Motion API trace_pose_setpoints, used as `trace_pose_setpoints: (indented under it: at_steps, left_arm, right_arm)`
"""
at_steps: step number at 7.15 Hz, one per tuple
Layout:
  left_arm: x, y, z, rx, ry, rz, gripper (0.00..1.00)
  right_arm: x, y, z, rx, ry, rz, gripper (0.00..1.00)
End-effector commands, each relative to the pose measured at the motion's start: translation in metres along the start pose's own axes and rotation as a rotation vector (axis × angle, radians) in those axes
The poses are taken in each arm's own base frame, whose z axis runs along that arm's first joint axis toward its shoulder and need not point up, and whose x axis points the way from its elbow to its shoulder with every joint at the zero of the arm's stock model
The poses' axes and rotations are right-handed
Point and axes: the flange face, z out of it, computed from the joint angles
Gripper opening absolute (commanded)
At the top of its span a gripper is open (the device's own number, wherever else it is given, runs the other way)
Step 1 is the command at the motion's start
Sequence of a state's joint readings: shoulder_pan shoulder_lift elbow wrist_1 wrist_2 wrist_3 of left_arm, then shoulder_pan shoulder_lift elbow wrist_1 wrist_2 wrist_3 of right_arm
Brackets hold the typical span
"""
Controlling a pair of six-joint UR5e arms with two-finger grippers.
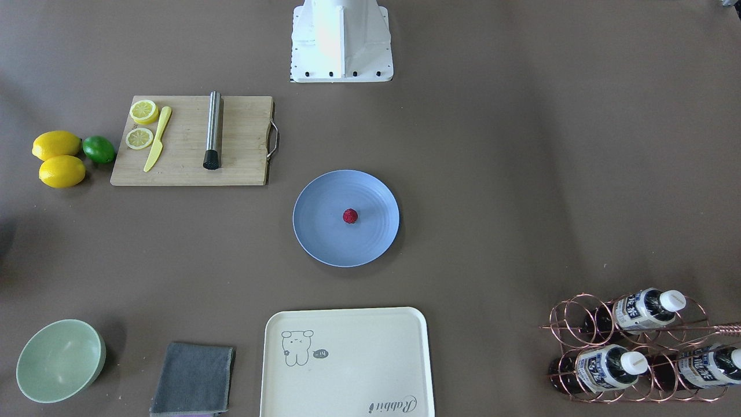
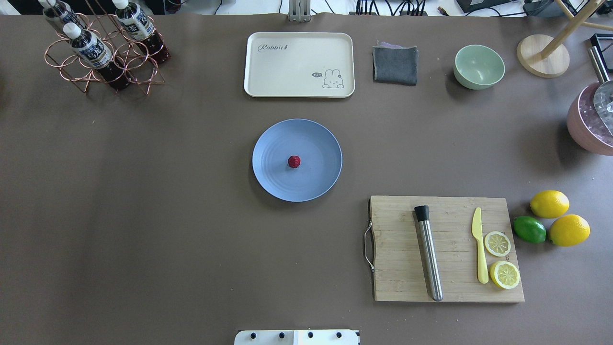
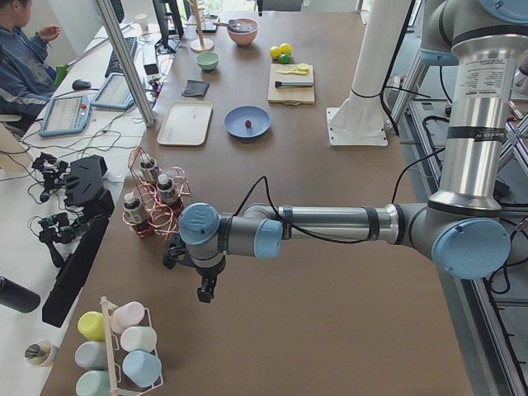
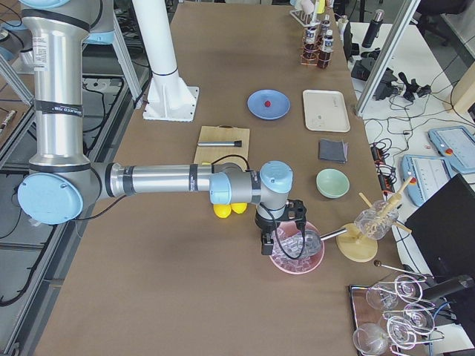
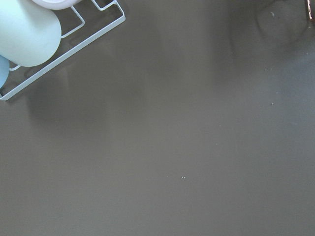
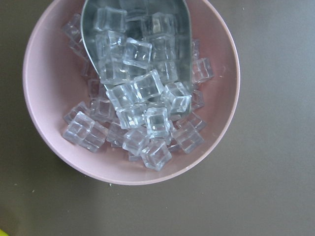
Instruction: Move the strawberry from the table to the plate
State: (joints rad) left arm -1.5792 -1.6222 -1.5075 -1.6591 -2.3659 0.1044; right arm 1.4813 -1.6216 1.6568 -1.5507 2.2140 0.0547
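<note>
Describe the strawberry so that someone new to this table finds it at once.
On the wide brown table, find the round light-blue plate near its middle, between the cream tray and the wooden cutting board. The strawberry lies alone at the plate's centre: tiny, dark red and bumpy, far smaller than the yellow lemons beside the board.

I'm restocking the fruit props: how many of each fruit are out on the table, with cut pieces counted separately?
Whole lemons: 2
Cut lemon pieces: 2
Limes: 1
Strawberries: 1
Total: 6
</note>
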Motion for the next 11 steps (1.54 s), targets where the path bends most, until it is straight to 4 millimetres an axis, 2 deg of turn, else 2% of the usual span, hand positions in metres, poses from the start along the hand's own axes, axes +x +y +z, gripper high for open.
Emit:
trace_pose_setpoints:
  at_steps: [1, 2, 4, 11]
  left_arm:
    - [0.0006, 0.0014, 0.0002, 0.001, 0.001, 0.002, 0.98]
    - [-0.0022, 0.0057, 0.0045, -0.004, 0.002, 0.000, 0.98]
    - [-0.0002, 0.0013, 0.0004, 0.003, -0.005, 0.013, 0.98]
    - [-0.0024, 0.0070, 0.0037, -0.001, 0.001, 0.007, 0.98]
  right_arm:
    - [0.0175, 0.0062, 0.0045, -0.009, 0.002, 0.023, 1.00]
    - [0.0179, 0.0063, 0.0051, -0.010, 0.000, 0.024, 1.00]
    - [0.0219, 0.0083, 0.0110, -0.023, -0.004, 0.032, 1.00]
    - [0.0200, 0.0071, 0.0087, -0.018, -0.006, 0.028, 1.00]
